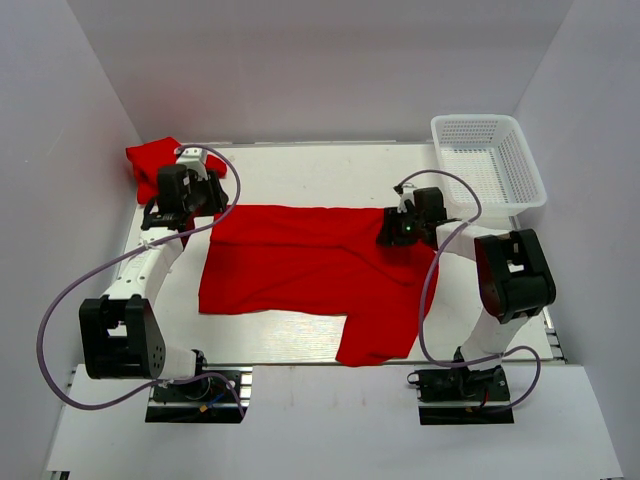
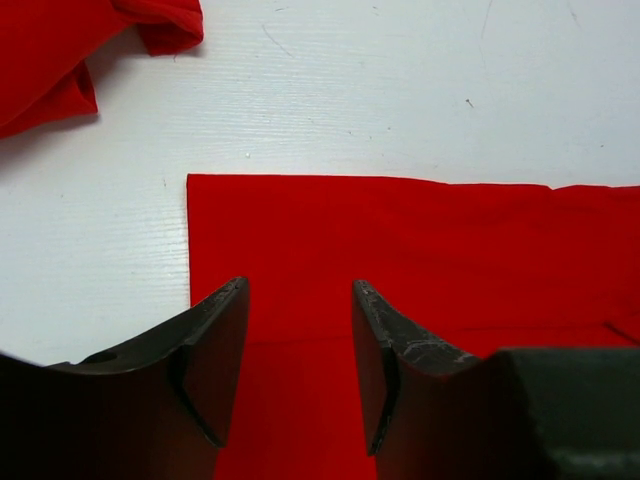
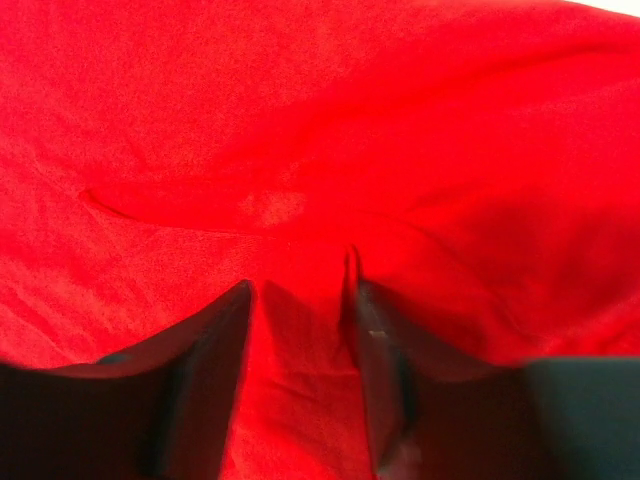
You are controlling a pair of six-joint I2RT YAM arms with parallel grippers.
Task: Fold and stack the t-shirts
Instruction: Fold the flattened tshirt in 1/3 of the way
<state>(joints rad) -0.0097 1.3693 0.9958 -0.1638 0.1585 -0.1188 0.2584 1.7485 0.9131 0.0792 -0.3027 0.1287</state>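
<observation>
Red t-shirt [image 1: 310,265] flat on counter [image 1: 300,170]; left end effector [image 2: 300,290] at its 10 o'clock corner, right end effector [image 3: 300,285] at 2, both spread apart, likely pre-fold grab.

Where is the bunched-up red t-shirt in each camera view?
Top external: bunched-up t-shirt at the table's far-left corner.
Left wrist: upper-left corner of the picture.
Right wrist: not in view.
Shared landmark: the spread t-shirt, seen in all three views; it fills the right wrist view.
</observation>
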